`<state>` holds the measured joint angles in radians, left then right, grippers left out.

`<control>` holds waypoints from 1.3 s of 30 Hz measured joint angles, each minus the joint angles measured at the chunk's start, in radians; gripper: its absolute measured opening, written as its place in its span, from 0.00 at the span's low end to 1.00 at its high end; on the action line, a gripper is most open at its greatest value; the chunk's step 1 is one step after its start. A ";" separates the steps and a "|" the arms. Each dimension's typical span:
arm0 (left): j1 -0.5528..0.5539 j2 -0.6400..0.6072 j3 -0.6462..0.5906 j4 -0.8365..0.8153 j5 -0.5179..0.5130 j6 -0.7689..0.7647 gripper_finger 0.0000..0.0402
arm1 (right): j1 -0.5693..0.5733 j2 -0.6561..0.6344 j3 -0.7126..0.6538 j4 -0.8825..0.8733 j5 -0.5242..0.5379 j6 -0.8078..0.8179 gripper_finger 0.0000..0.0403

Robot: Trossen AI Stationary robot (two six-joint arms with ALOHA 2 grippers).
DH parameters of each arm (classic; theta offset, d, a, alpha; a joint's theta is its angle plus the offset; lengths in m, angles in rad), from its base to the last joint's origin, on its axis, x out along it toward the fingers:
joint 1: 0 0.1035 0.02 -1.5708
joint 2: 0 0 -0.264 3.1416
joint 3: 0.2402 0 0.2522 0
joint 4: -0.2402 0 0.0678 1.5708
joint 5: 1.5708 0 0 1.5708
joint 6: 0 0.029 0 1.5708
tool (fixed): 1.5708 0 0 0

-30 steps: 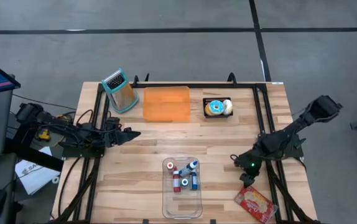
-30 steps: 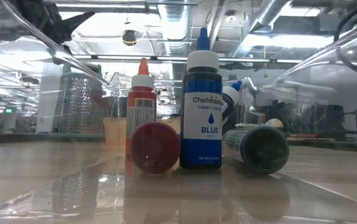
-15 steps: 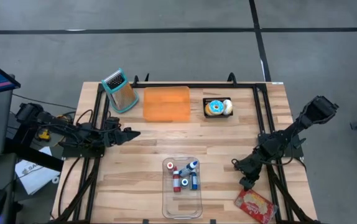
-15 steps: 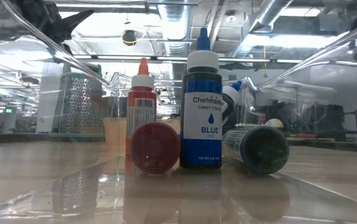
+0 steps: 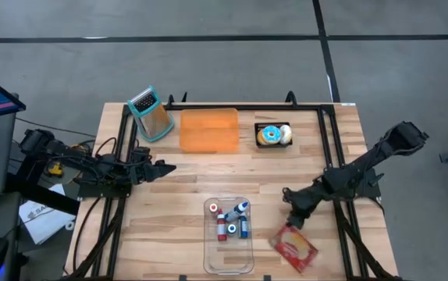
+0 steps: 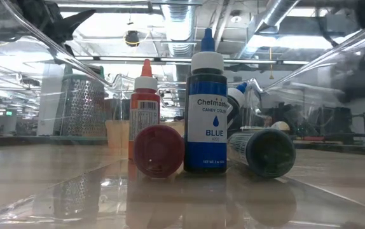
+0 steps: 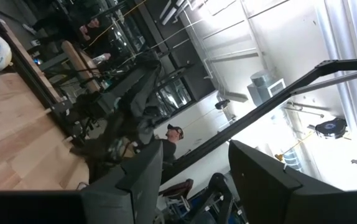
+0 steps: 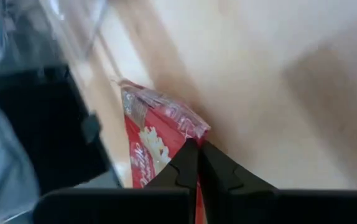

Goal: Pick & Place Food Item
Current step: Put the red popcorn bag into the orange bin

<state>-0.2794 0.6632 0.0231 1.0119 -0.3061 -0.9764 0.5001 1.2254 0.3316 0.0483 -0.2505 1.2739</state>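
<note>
The food item is a red snack packet (image 5: 296, 245) near the table's front edge, right of the clear box. My right gripper (image 5: 289, 225) is at the packet's far end and shut on it; in the right wrist view the shut fingers (image 8: 197, 146) meet the packet (image 8: 142, 152) at its crimped seal. My left gripper (image 5: 169, 167) hovers open over the left side of the table, holding nothing (image 7: 194, 180). My right gripper pinches the packet's crimped sealed end near one corner (image 8: 194, 129) between its two fingers. The fingers slant down from the table's right and far side. The packet reaches from them toward the near edge; whether it is lifted clear of the table I cannot tell.
A clear box (image 5: 228, 261) with food-colouring bottles (image 6: 208, 114) stands at the front middle, just left of the packet. Along the far edge are a grater (image 5: 150, 114), an orange tray (image 5: 208, 130) and a black tray with a doughnut (image 5: 273, 135). Bare wood lies mid-table.
My right gripper has taken hold of the red packet and swung toward the table's left. The packet has come with it, from the front right corner to a place close beside the clear box, and has turned a little.
</note>
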 joint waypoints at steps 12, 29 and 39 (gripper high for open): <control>0.000 0.000 0.000 0.000 0.000 0.005 0.45 | -0.375 -0.028 0.481 -0.572 0.163 -0.537 0.00; 0.000 0.000 0.000 -0.001 -0.001 0.054 0.45 | -0.862 0.494 1.237 -0.679 0.092 -1.127 0.00; 0.000 0.000 0.000 -0.001 -0.029 0.063 0.45 | -0.927 0.820 1.578 -0.771 0.064 -1.268 0.00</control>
<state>-0.2794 0.6631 0.0235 1.0107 -0.3355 -0.9131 -0.4271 2.0451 1.9092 -0.7228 -0.1867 0.0061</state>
